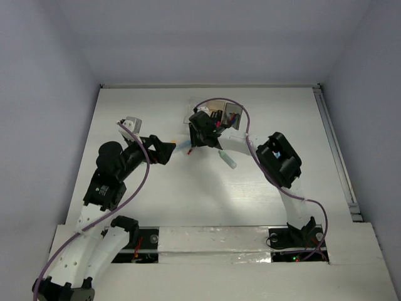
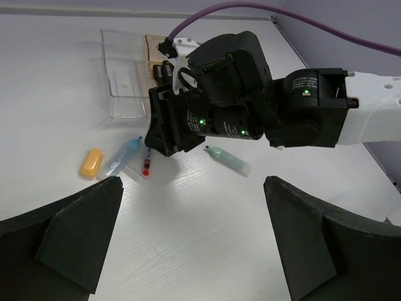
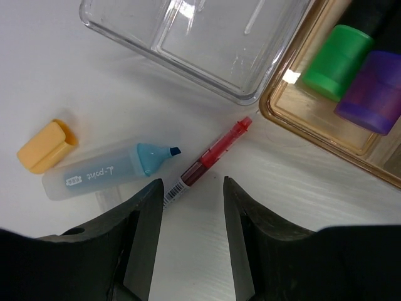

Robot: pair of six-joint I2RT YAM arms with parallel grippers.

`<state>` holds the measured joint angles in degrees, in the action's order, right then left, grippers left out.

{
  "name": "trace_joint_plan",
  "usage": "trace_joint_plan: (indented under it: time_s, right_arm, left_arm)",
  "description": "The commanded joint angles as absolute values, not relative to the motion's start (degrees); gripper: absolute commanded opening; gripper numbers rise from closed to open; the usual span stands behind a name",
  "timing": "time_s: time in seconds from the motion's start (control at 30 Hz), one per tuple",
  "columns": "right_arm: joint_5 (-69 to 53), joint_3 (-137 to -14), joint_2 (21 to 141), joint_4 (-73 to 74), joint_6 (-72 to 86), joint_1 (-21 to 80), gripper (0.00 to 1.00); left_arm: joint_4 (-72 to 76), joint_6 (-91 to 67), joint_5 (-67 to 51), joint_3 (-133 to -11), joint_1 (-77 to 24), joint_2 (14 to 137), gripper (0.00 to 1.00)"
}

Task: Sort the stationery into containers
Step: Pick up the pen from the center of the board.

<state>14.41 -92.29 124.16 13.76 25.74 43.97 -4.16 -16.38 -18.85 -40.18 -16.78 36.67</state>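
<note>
left gripper (image 2: 193,188): fingers spread wide, released, nothing between them.
right gripper (image 3: 192,194): jaws parted astride the near end of the red pen (image 3: 213,153), pads clear of it, grasping nothing.
red pen: flat on the table (image 3: 313,207), pointing to 1 o'clock.
blue highlighter (image 3: 106,172): uncapped, at 9 o'clock of the pen, orange cap (image 3: 45,146) beside it.
clear box (image 3: 194,37): at 12 o'clock.
tan box (image 3: 326,132): at 2 o'clock, holding a green marker (image 3: 335,59) and a purple marker (image 3: 373,91).

A white table (image 1: 188,200) stands enclosed by pale grey walls (image 1: 44,75).
</note>
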Motion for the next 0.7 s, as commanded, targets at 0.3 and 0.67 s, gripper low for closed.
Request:
trace_joint_plan:
  time_s: [0.3, 0.67]
  right_arm:
    - [18.1, -96.68, 127.53, 16.52, 25.31, 44.56, 0.44]
    - [20.04, -95.36, 127.18, 17.67, 24.35, 44.56, 0.26]
  left_arm:
    - [-2.29, -16.44, -19.16, -40.69, -16.96, 36.04, 0.95]
    - [-1.93, -16.52, -19.69, -40.52, -16.96, 36.56, 0.94]
